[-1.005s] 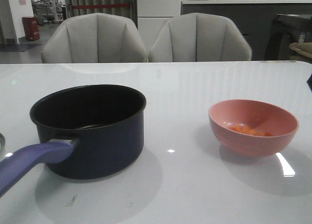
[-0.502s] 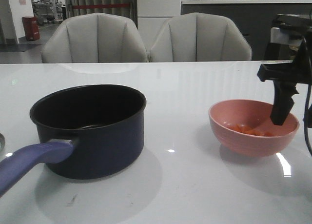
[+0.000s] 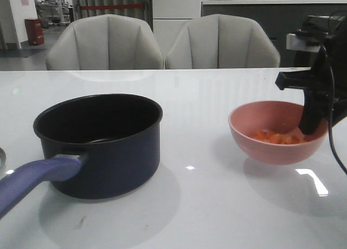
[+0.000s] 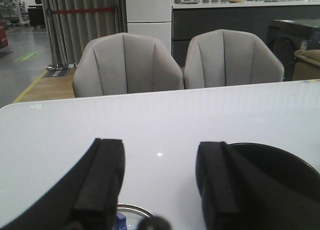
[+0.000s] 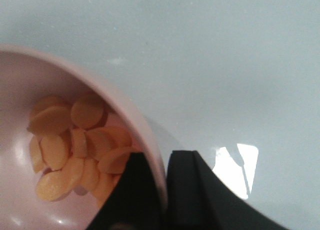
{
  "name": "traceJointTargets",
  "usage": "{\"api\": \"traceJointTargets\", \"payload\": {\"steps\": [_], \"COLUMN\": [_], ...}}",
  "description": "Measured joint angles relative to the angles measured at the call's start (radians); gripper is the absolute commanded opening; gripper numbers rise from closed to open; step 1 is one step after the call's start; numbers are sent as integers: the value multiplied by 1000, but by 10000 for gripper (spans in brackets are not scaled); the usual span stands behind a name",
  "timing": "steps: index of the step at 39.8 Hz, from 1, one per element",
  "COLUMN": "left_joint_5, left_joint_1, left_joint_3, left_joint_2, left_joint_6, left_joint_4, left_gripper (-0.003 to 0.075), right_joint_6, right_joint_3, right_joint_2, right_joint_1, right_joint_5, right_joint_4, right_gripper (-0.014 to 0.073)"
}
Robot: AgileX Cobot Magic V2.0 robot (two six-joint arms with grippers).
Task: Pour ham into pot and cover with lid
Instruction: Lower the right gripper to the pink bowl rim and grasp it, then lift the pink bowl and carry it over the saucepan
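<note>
So the right hand (image 3: pixel 313 131) is down at the pink bowl (image 3: pixel 271 146), which sits at about 4 o'clock from the middle of the white worktop (image 3: pixel 217 205). The wrist camera shows it best: the right hand (image 5: pixel 165 182) has its two black fingers (image 5: pixel 192 182) pinched onto the bowl's rim, one inside the pink bowl (image 5: pixel 115 97) and one outside, with only the wall between them. From the front, the bowl looks tipped a little, its left side higher.

The ham (image 3: pixel 276 137) is all in that bowl, a small heap of thin orange-pink rounds lying overlapped at the bottom; from the wrist camera the ham (image 5: pixel 75 145) sits just beside the inner finger.

The pot (image 3: pixel 100 143) is over at 8 o'clock, well apart from the bowl, upright, black inside, with its purple-blue handle (image 3: pixel 35 178) pointing toward the near left corner.

The left hand (image 4: pixel 162 182) has its fingers spread wide with nothing between them, hanging over the worktop (image 4: pixel 150 125) with the pot (image 4: pixel 280 165) just past one finger. A sliver of a round steel rim with something dark blue, probably the lid (image 4: pixel 132 217), peeks out at the edge of that view, but too little shows to be sure.

Two grey chairs (image 3: pixel 162 43) stand behind the worktop at 12 o'clock.
</note>
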State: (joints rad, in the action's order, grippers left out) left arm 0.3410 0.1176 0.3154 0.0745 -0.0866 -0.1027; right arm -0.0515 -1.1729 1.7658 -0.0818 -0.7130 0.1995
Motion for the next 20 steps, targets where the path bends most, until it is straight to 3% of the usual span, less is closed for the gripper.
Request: {"api": "traceJointTargets", "payload": {"steps": [10, 20], "left_joint_5": [0, 0], "left_joint_1": [0, 0], "left_joint_3": [0, 0], "left_joint_2": [0, 0], "left_joint_6": [0, 0], "left_joint_4": [0, 0], "left_gripper": [374, 374], "right_joint_6": [-72, -173], "right_joint_3": [-2, -2], "right_joint_2": [-178, -268], "right_joint_1": [-71, -280], "right_joint_5": [95, 336], "right_joint_4": [41, 45], "right_gripper": [133, 133]}}
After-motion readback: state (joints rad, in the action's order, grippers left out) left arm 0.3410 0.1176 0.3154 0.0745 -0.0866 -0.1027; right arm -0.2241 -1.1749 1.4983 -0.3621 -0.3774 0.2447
